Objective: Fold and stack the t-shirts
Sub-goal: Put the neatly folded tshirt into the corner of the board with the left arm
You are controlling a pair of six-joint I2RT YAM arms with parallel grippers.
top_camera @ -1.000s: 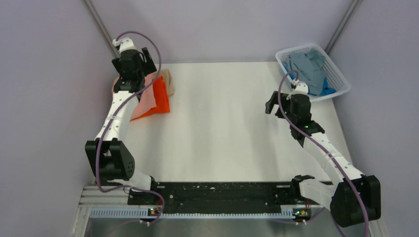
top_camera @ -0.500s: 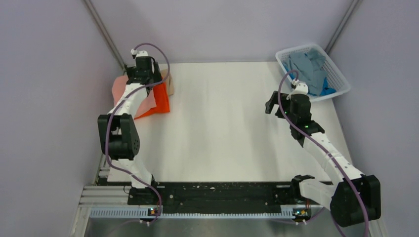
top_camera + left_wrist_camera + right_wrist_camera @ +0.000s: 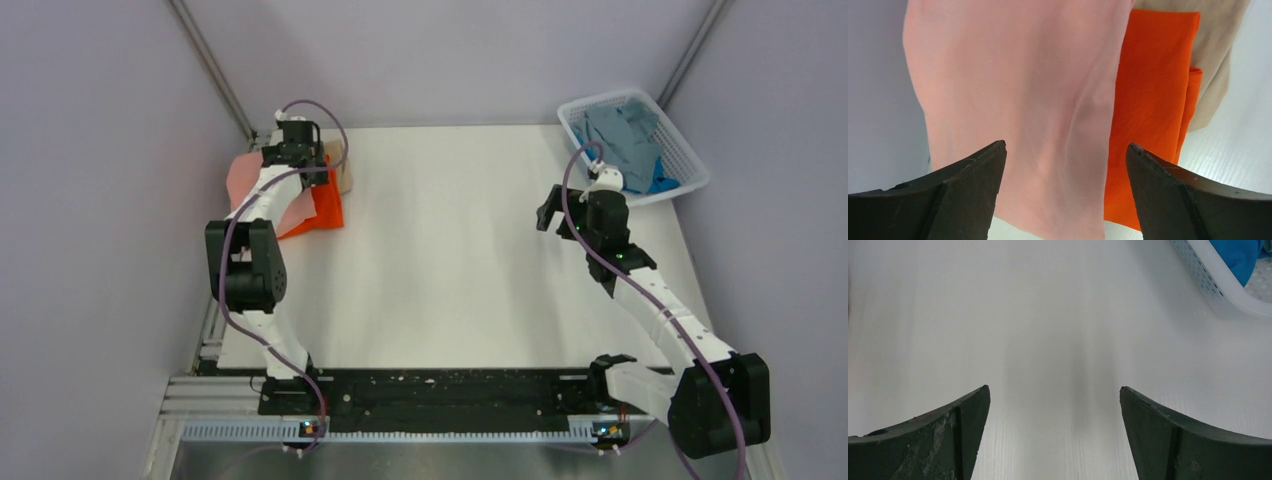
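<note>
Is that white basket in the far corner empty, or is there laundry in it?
Not empty. A crumpled grey t-shirt and a blue t-shirt lie unfolded inside the white mesh basket.

At far left on the table [image 3: 450,260], a stack of t-shirts [image 3: 312,205]: top shirt [image 3: 240,178] offset to the left, middle shirt [image 3: 327,200] under it, bottom shirt [image 3: 346,178] poking out at the far right side. At far right, a basket [image 3: 688,160] holding two more shirts [image 3: 620,135], one over the other.

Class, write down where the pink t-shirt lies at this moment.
In the top view, the pink t-shirt lies at the far left corner of the table, partly over the orange t-shirt, below the left claw.
</note>
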